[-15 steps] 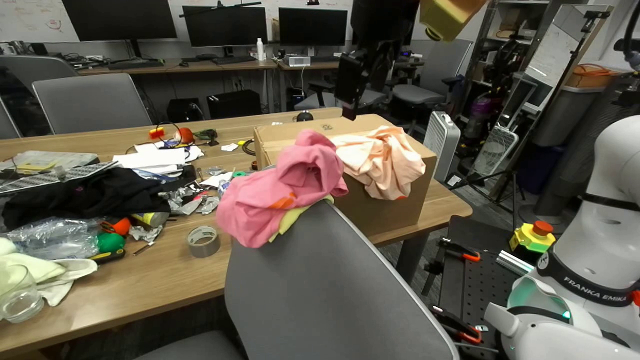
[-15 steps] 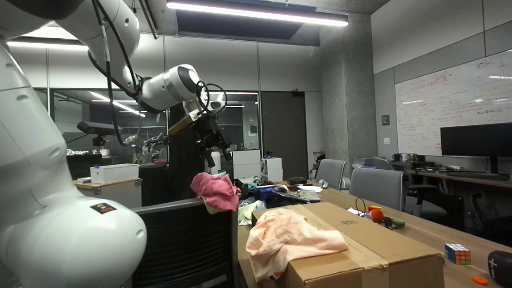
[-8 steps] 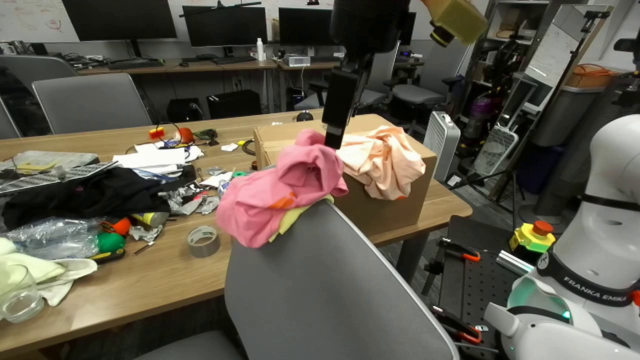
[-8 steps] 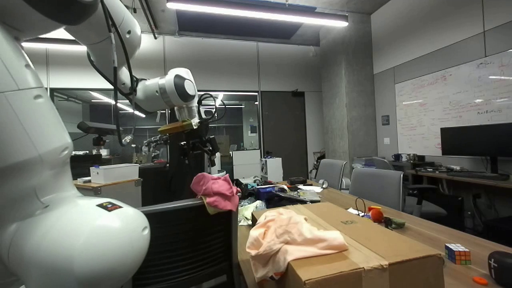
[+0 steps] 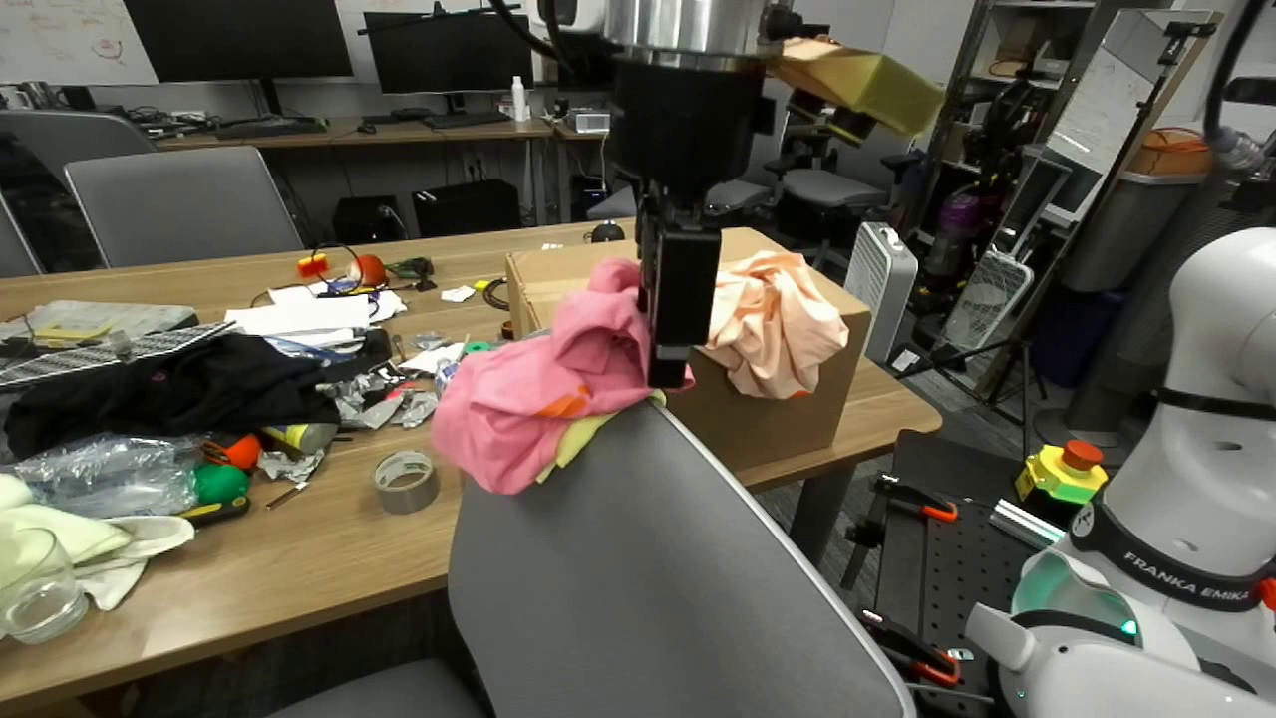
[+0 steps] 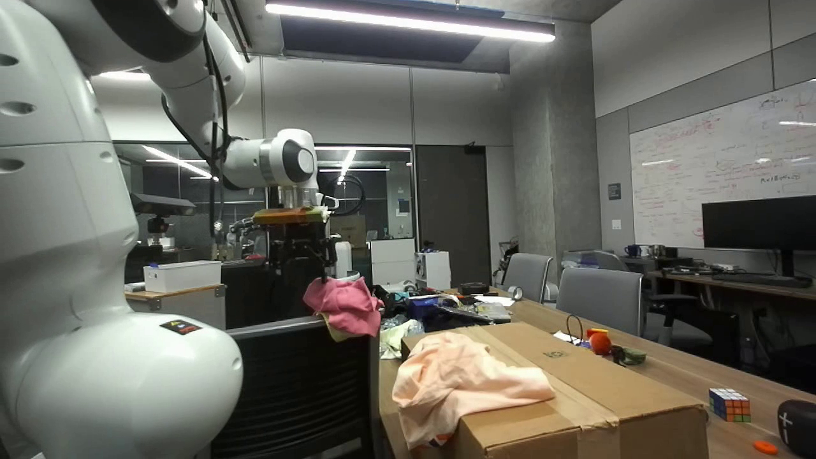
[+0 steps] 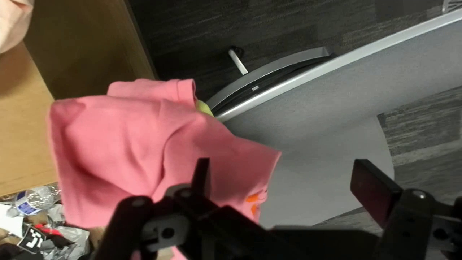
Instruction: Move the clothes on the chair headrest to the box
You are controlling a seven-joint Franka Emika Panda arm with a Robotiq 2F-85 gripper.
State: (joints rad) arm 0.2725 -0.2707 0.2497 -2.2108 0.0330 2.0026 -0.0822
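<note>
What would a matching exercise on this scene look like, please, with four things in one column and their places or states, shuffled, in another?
Column one
1. Pink garment
2. Gripper
3. Peach garment
4. Yellow garment

Column two
A. Draped over an edge of the cardboard box
B. Peeking out from beneath the pink one
C. Open, jaws apart
D. Lying uppermost on the chair headrest

Right pairs: 1-D; 2-C; 3-A; 4-B

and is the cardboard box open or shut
Shut: in an exterior view, the cardboard box has a flat, closed top, with tape running along its seam.
</note>
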